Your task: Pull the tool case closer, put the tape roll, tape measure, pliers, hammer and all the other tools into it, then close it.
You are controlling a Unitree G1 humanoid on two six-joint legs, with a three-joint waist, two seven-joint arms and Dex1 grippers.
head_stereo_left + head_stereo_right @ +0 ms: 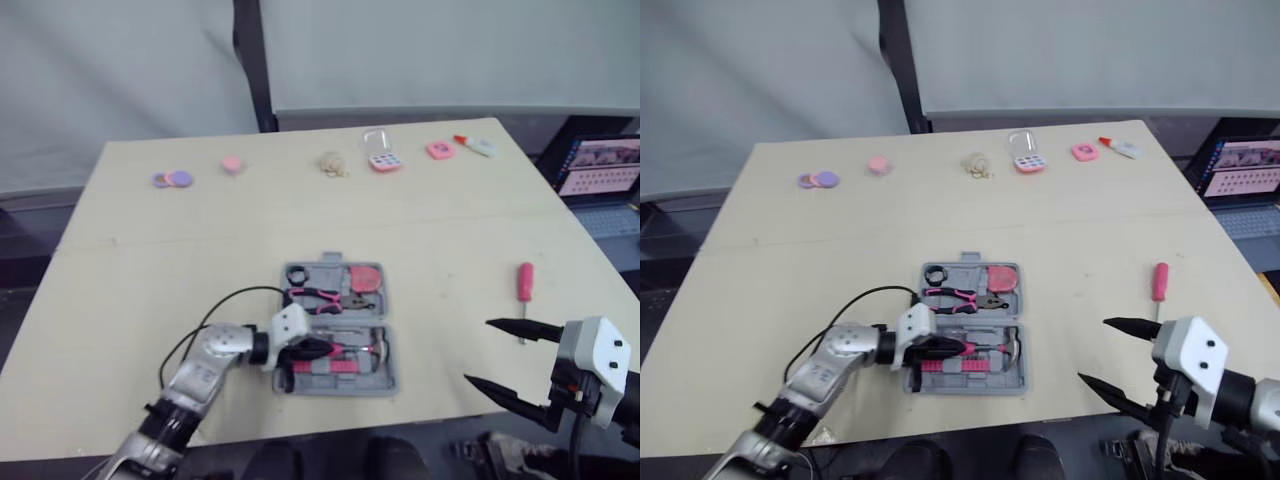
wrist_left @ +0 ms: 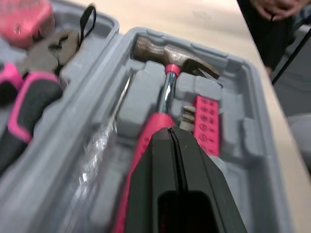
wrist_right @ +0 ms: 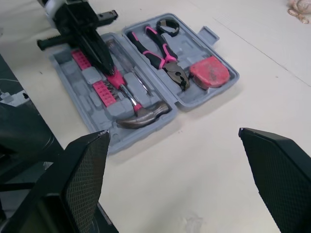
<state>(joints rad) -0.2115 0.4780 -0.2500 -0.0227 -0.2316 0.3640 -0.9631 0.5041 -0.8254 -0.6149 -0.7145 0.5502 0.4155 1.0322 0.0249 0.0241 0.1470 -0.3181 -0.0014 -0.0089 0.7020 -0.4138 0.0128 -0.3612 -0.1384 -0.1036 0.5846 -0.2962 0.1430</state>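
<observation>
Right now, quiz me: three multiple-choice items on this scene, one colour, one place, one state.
1. The tool case is:
A grey
B blue
C yellow

2. The pink-handled screwdriver lies:
A inside the case
B on the table, right of the case
C on the floor

3. The right tool is:
A open, empty
B shut on the screwdriver
C shut, empty

Answers:
1 A: its shell and trays are grey.
2 B: it rests on bare tabletop, apart from the case.
3 A: its two fingers are spread with nothing between them.
</observation>
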